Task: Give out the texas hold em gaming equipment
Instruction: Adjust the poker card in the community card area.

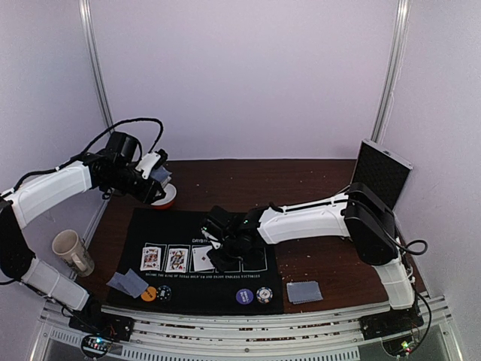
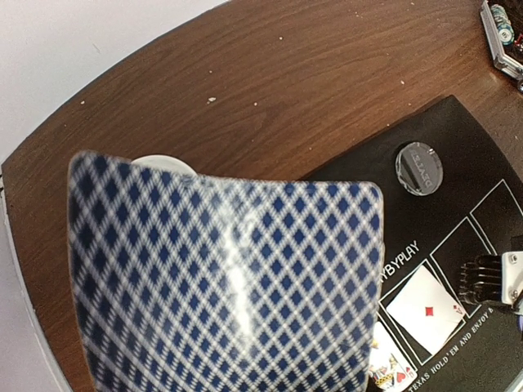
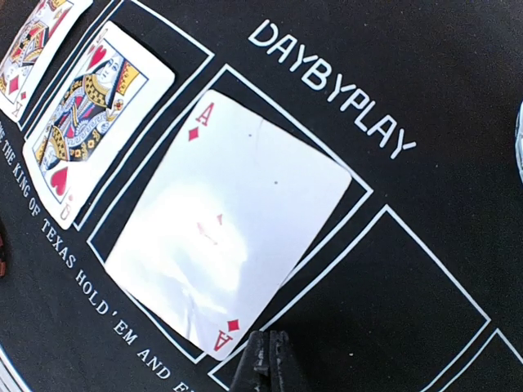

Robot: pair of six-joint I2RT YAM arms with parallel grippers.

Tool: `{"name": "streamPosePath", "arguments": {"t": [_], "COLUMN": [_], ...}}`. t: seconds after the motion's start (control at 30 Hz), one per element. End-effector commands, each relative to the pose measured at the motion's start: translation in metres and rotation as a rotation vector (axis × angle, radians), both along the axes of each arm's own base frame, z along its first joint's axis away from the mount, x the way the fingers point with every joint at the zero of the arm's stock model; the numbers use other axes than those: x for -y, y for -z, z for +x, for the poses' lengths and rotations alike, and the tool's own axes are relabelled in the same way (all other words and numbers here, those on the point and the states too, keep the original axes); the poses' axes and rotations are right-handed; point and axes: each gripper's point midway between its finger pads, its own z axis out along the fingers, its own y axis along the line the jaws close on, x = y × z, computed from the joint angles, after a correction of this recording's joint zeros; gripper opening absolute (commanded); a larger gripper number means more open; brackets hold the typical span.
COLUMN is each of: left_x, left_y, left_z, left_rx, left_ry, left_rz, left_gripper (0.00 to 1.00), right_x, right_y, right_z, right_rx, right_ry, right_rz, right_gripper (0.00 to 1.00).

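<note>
Mug: beige mug point(image 1: 73, 252), on the wood inside the left arm's bend, well apart from its gripper.
Left gripper: left gripper point(image 1: 156, 179), raised over the far left of the table, clamped on a blue-checked card.
Held card: blue-checked card point(image 2: 229, 286), its back towards the wrist camera, slightly bowed, filling most of that view.
Bowl: red-and-white bowl point(image 1: 167, 198), directly beneath the left gripper.
Left pile: face-down cards point(image 1: 126, 282) at the mat's near left corner, well apart from the left gripper, towards the arm bases. An orange chip point(image 1: 148, 294) and a black-and-white chip point(image 1: 164, 292) lie just beside them.
Mat: black mat point(image 1: 210, 297), under the right gripper.
Court cards: far court card point(image 3: 29, 41) and heart court card point(image 3: 94, 122), face up in printed boxes to the left of the right fingertips.
Ace: ace of diamonds point(image 3: 229, 220), face up in the third box, straight ahead of the right fingertips. Its near edge is just beside them; whether they touch I cannot tell.
Right gripper: right gripper point(image 3: 267, 343), low over the mat, fingers pressed together, holding nothing.
Disc: clear disc point(image 2: 419, 167), on the mat beyond the DAYBYPLAY print, farther ahead of the right gripper.
Right chips: purple-blue chip point(image 1: 244, 296) and second black-and-white chip point(image 1: 264, 295), at the mat's near edge, behind the right gripper.
Right pile: second face-down pile point(image 1: 304, 291), on the wood just off the mat's right edge.
Case: black case point(image 1: 383, 173), upright at the far right, beyond the right arm's elbow.
</note>
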Motion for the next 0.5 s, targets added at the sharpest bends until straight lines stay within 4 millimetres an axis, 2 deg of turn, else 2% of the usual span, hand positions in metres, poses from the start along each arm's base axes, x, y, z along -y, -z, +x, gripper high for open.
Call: {"name": "streamPosePath", "arguments": {"t": [0.0,0.47], "left_x": [-0.0003,-0.0001], "left_y": [-0.0185,-0.0182], "left_z": [0.0067,0.0067], "left_rx": [0.077,0.077], "left_ry": [0.002,0.003], "left_rz": [-0.029,-0.029], "left_gripper": [0.39,0.39], "right_x": [-0.0046,-0.0104], "right_y": [-0.0006,-0.0017], "right_z": [-0.0070,-0.0112], "right_rx": [-0.029,-0.044], "right_ry": [-0.007,-0.028], "right_rz": [0.013,0.039], "right_gripper": [0.00,0.00]}}
